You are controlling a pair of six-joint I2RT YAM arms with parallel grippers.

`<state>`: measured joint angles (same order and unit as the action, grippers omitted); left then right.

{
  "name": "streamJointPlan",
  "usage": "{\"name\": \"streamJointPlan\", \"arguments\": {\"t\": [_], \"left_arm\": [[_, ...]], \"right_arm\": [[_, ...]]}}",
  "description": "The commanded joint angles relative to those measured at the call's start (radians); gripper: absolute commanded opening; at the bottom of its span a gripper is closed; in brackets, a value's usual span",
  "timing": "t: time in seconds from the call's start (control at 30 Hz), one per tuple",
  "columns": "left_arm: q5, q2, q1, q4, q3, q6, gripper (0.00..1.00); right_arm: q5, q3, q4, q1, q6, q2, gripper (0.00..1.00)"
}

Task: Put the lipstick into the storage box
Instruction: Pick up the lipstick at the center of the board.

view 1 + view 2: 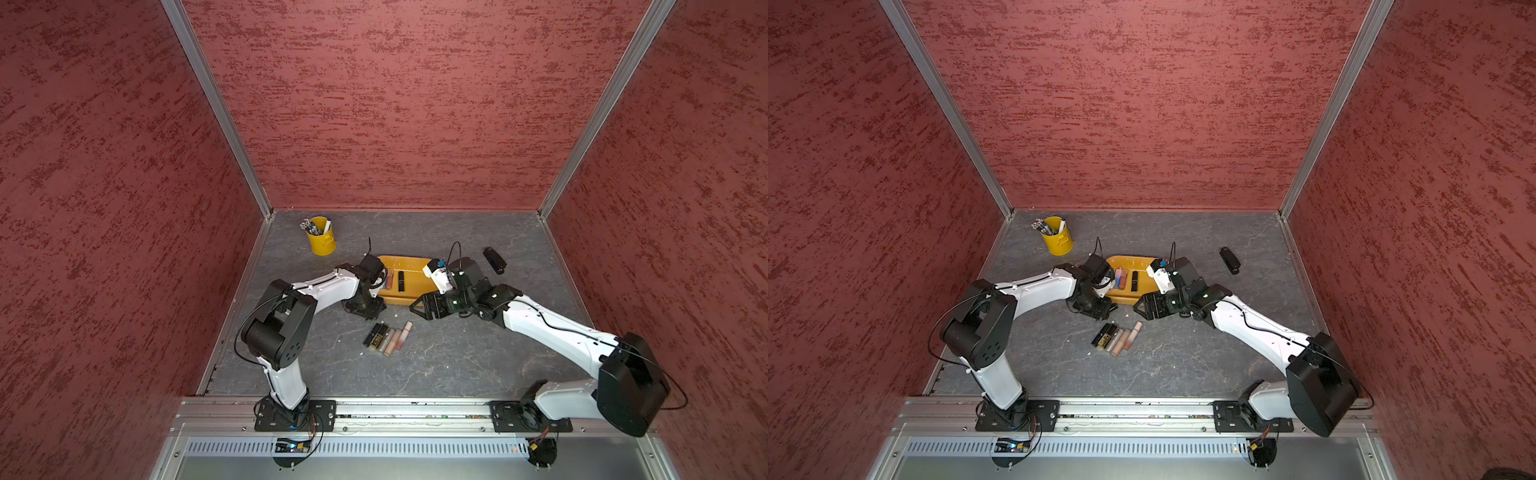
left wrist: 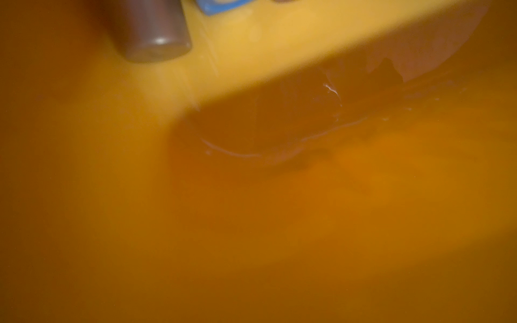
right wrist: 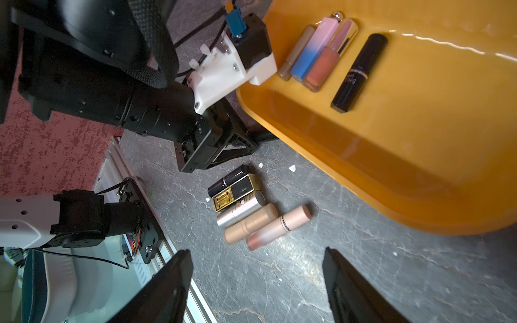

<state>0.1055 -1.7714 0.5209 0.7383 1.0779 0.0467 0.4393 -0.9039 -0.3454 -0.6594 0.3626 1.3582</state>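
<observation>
Red stippled walls close in a grey marbled table [image 1: 457, 365]. Mid-table sits the box [image 1: 399, 299], with four tubes [image 3: 315, 47] lying side by side on its floor, the black one a little apart from the other three. Just in front of the box, a row of five lipsticks [image 1: 387, 338] lies on the table, packed close together. The left claw [image 3: 246, 139] is down at the box's near left corner. Its tips are hidden under the rim, so I cannot tell whether it grips anything. The right claw [image 3: 257, 279] hangs empty, spread wide, above the table near the lipsticks. A bucket [image 1: 321, 243] of pens stands far left.
</observation>
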Motion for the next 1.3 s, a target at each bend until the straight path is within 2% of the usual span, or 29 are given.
{"name": "streamJointPlan", "arguments": {"t": [0.0, 0.33, 0.5, 0.7, 0.87, 1.0, 1.27], "left_arm": [[-0.009, -0.023, 0.009, 0.04, 0.019, -0.007, 0.39], [0.003, -0.023, 0.016, 0.089, 0.006, 0.0, 0.26], [0.007, 0.003, 0.013, 0.097, -0.004, 0.015, 0.26], [0.024, 0.102, -0.009, 0.123, -0.02, 0.042, 0.25], [0.054, 0.239, -0.071, 0.151, -0.04, 0.059, 0.24], [0.153, 0.386, -0.137, 0.138, -0.066, 0.082, 0.25], [0.503, 0.614, -0.214, -0.05, -0.14, 0.186, 0.25]], "right_arm": [[-0.031, 0.01, 0.011, -0.005, -0.001, -0.002, 0.78], [-0.036, 0.012, 0.013, -0.004, 0.003, -0.018, 0.78], [-0.035, 0.01, 0.011, -0.005, 0.004, -0.028, 0.78], [-0.021, 0.008, 0.018, -0.004, 0.015, -0.033, 0.78], [0.006, -0.005, 0.037, -0.005, 0.036, -0.027, 0.78], [0.048, -0.032, 0.065, -0.003, 0.056, -0.005, 0.78], [0.197, -0.101, 0.203, -0.004, 0.144, 0.062, 0.78]]}}
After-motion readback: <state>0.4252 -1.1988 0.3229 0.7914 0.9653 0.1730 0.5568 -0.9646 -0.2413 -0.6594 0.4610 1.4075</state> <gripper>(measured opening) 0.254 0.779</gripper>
